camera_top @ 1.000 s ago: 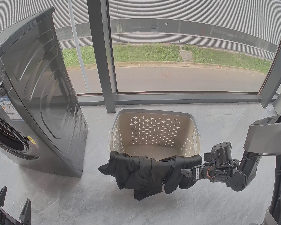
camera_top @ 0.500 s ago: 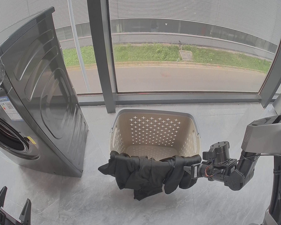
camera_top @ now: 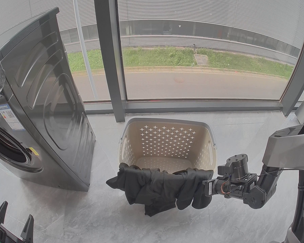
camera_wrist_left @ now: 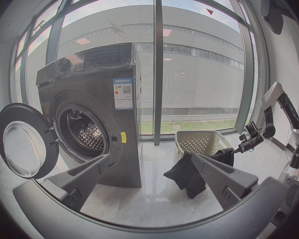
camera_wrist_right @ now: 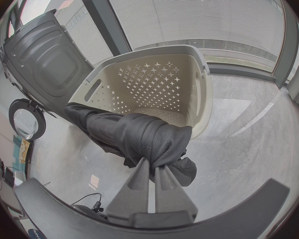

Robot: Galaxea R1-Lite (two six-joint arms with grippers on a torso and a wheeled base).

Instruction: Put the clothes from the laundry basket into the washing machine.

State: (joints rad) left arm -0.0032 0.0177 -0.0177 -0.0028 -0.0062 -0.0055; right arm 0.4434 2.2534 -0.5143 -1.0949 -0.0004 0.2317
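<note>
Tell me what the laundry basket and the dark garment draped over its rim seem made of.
Laundry basket: likely moulded plastic, cream, matte; stiff walls with star-shaped cut-outs and handle slots. Dark garment: probably thin knit or mesh fabric; fine weave texture and soft folds where the right claw pinches it.

The dark clothes (camera_top: pixel 155 186) hang over the near rim of the laundry basket (camera_top: pixel 165 120). The right gripper (camera_top: pixel 206 187) meets their right end and seems to pinch it. The washing machine (camera_top: pixel 40 102) stands on the left. The left gripper (camera_top: pixel 16 213) sits near left, fingers apart.
</note>
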